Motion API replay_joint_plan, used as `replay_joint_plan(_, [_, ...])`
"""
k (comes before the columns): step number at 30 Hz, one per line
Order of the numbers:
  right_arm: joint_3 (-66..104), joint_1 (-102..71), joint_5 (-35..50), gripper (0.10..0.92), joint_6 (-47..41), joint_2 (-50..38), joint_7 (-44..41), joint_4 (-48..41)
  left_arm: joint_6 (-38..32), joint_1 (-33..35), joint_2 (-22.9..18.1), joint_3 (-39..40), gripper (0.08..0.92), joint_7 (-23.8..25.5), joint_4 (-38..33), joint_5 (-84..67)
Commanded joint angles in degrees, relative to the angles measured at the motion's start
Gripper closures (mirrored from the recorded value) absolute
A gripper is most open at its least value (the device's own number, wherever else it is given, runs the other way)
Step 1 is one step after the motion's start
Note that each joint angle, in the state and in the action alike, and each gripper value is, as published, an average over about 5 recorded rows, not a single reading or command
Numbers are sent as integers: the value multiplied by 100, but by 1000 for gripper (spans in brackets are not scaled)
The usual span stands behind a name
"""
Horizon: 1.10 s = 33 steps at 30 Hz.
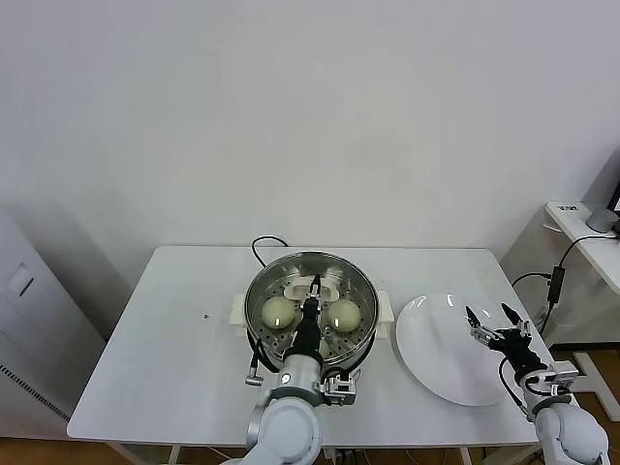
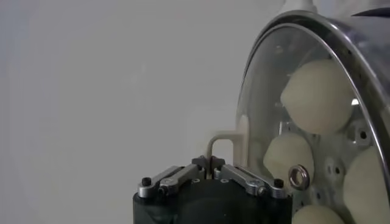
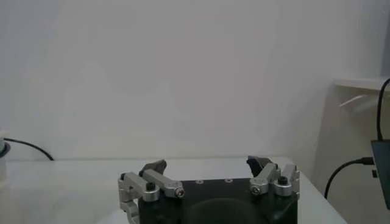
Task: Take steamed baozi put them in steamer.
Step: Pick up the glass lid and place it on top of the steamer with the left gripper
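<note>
Baozi in steamer; glass lid gripped by left gripper over the pot.

The smooth, round, cream-white steamed baozi [image 1: 278,311] lie inside the round shiny steel steamer [image 1: 262,281], on its perforated tray, near the middle of the white table [image 1: 174,368]; two are visible in the head view, four through the glass in the left wrist view. The left gripper [image 1: 314,287] is closed narrowly on the beige handle [image 2: 221,146] of the round glass lid [image 2: 262,91] above the steamer. The right gripper [image 1: 493,324] hovers with fingers spread wide, holding nothing, over the flat white plate [image 1: 426,339] just beside the steamer.
</note>
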Motion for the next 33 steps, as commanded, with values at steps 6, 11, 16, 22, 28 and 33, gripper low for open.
replay_joint_plan(6, [52, 1, 9, 203, 7, 5, -10, 12, 107, 60, 57, -47, 889, -155, -29, -408])
replay_joint_plan(11, [72, 0, 29, 203, 5, -10, -40, 18, 255, 211, 242, -178, 791, -196, -573, -1437])
replay_joint_plan(16, [69, 30, 49, 203, -3, -31, -72, 10, 113, 434, 618, -467, 644, 115, -1442, -3468])
replay_joint_plan(22, [63, 45, 275, 203, -141, -47, -119, 41, -498, 513, 963, -1337, 471, 185, -2289, -6767])
replay_joint_plan(28, [212, -135, 10, 203, -149, -76, -48, 118, -1233, 478, 1076, -2936, 298, -648, -2324, -10913])
replay_joint_plan(33, [270, -143, -19, 203, -101, 4, 63, 167, -1351, 863, 855, -4459, 194, -945, -2029, -12473])
